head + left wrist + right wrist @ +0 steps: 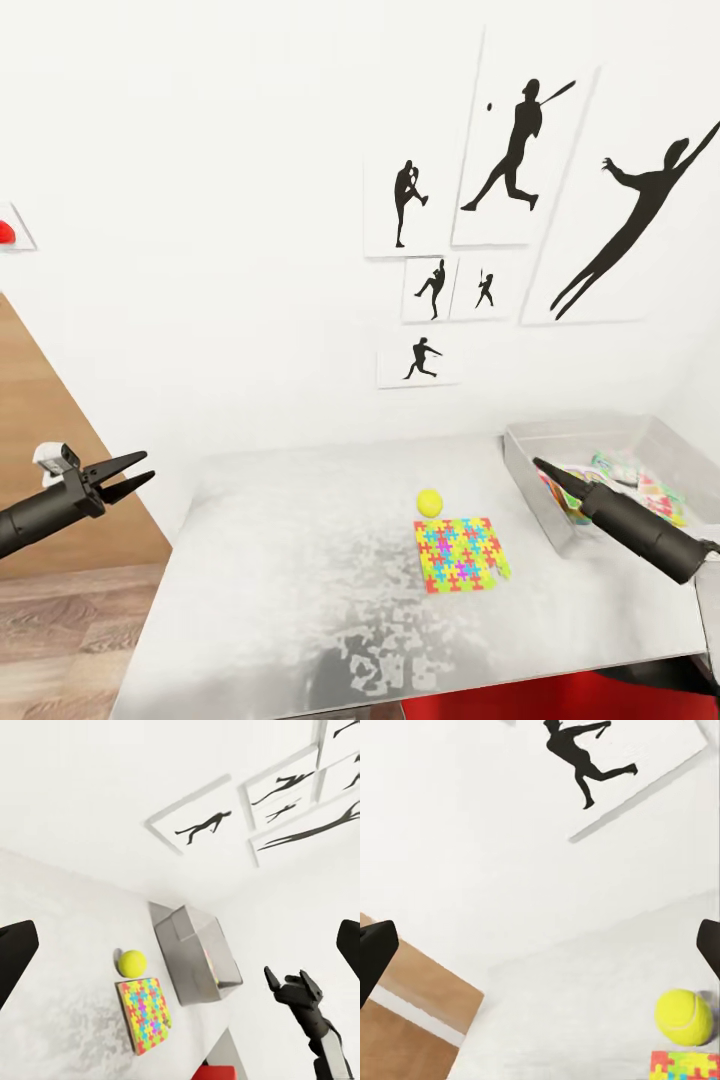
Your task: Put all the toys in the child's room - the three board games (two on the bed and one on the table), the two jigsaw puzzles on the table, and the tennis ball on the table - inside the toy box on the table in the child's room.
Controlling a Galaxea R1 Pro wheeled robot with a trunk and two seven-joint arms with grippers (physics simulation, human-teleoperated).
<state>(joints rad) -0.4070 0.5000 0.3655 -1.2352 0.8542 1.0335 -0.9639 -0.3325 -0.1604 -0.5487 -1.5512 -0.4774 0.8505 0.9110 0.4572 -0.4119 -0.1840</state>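
On the light grey table (300, 560) lie a yellow-green tennis ball (429, 501) and, just in front of it, one multicolour jigsaw puzzle (462, 553). To their right stands the grey toy box (580, 426), with colourful flat things inside that I cannot tell apart. My right gripper (545, 468) hovers over the box's near left rim, open and empty. My left gripper (130, 475) hangs open and empty off the table's left side. The left wrist view shows the ball (132, 962), puzzle (146, 1012), box (171, 945) and right gripper (289, 981). The right wrist view shows the ball (683, 1017) and a puzzle corner (686, 1066).
The table stands against a white wall with black baseball-silhouette prints (515, 150). Wood-plank floor (60, 600) lies to the table's left. Something red (600, 700) sits below the table's near edge. The table's left half is bare.
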